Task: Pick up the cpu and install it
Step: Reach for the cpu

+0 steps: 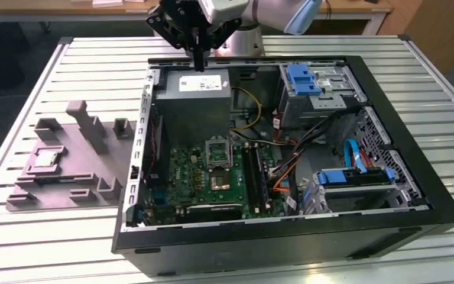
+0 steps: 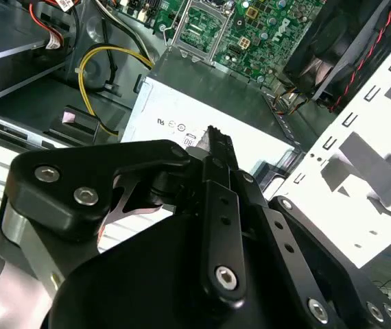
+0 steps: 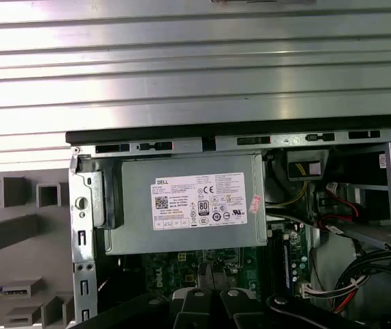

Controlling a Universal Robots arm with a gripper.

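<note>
Gripper (image 1: 200, 66): fingers pressed together, nothing visible between them, poised above the grey power supply box (image 1: 199, 97) inside the open computer case (image 1: 290, 244). Cpu (image 1: 47, 158): lying flat on the grey fixture (image 1: 77, 167) on the slatted table (image 1: 54, 248), outside the case at the exterior view's left, well apart from the gripper

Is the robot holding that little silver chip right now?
No, the cpu lies on the grey holder beside the computer case, while the gripper hangs apart over the case.
</note>
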